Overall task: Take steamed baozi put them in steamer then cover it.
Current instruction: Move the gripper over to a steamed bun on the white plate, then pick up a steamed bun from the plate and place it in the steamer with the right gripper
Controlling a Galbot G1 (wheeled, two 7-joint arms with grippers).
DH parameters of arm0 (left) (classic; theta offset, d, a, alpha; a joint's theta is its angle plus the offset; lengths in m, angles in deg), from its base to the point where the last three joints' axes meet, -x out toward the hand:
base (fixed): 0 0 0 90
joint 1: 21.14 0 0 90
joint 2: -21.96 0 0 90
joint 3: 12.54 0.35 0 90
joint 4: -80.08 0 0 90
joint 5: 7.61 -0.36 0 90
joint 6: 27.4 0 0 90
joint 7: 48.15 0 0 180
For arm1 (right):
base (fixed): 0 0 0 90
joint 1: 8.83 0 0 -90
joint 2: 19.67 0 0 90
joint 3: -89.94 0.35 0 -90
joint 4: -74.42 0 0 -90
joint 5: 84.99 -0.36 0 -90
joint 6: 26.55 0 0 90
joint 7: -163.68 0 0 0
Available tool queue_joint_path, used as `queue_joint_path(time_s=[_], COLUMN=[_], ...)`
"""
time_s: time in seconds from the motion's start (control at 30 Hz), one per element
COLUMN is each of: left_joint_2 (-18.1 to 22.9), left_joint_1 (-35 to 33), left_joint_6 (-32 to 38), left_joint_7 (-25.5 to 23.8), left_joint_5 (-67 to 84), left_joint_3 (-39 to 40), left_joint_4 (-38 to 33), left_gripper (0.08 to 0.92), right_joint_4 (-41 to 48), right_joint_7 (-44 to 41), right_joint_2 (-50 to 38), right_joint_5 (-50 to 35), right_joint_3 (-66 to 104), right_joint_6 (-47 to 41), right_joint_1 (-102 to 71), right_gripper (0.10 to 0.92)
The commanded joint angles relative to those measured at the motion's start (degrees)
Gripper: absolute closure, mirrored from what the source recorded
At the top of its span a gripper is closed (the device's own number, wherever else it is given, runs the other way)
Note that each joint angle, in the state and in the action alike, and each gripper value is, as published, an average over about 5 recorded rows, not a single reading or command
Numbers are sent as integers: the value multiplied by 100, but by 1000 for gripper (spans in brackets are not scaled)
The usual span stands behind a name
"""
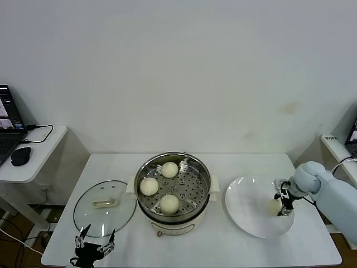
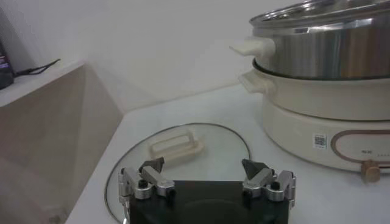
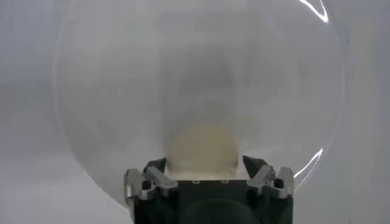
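Observation:
The steamer (image 1: pixel 144 170) stands mid-table with three steamed baozi on its perforated tray: one at the back (image 1: pixel 169 170), one on the left (image 1: pixel 149 186), one at the front (image 1: pixel 169 204). The fourth baozi (image 1: pixel 273 206) lies on the white plate (image 1: pixel 248 201) to the steamer's right. My right gripper (image 1: pixel 279 205) is down at it, open, with the bun (image 3: pixel 202 149) between its jaws (image 3: pixel 204 163), not pinched. My left gripper (image 1: pixel 95 241) is open and empty at the front left, just before the glass lid (image 1: pixel 117 215). The left wrist view shows this gripper (image 2: pixel 203 165), the lid (image 2: pixel 225 146) and the steamer (image 2: pixel 323 42).
The lid lies flat on the table left of the steamer, cream handle (image 1: pixel 104 202) up. A side table (image 1: pixel 39 151) at the far left carries a laptop (image 1: pixel 6 125) and a mouse (image 1: pixel 20 156). The table's front edge is close to the left gripper.

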State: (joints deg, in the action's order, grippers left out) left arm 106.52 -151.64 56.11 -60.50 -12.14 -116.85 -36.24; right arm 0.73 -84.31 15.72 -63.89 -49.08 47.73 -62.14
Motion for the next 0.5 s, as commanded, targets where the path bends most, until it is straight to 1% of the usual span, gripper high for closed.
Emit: queue_joint_path(time_s=[0.03,0.17,0.3,0.5], left_joint_2=[-11,-23,-22,39], left_joint_1=[-2,-2,23,86], left_joint_6=[0,1,2,22], left_joint_7=[1,0,1,21], left_joint_5=[0,1,2,-67], left_joint_3=[4,30,42,-33], left_joint_4=[-7,-33,-67,-176], left_gripper=[177,177,177,177], right_joint_4=[-66,-310,-605,-972], right_joint_7=[-45,-115,-258,-521], right_joint_2=[-77,-291,-517,-582], right_joint_5=[-190,-479,-941,-2197], right_joint_3=[-39,-297,-919,-2311], right_joint_6=[-56,-175,-343,-771], right_joint_1=[87,493,1461,3389], right_gripper=[395,397,397,397])
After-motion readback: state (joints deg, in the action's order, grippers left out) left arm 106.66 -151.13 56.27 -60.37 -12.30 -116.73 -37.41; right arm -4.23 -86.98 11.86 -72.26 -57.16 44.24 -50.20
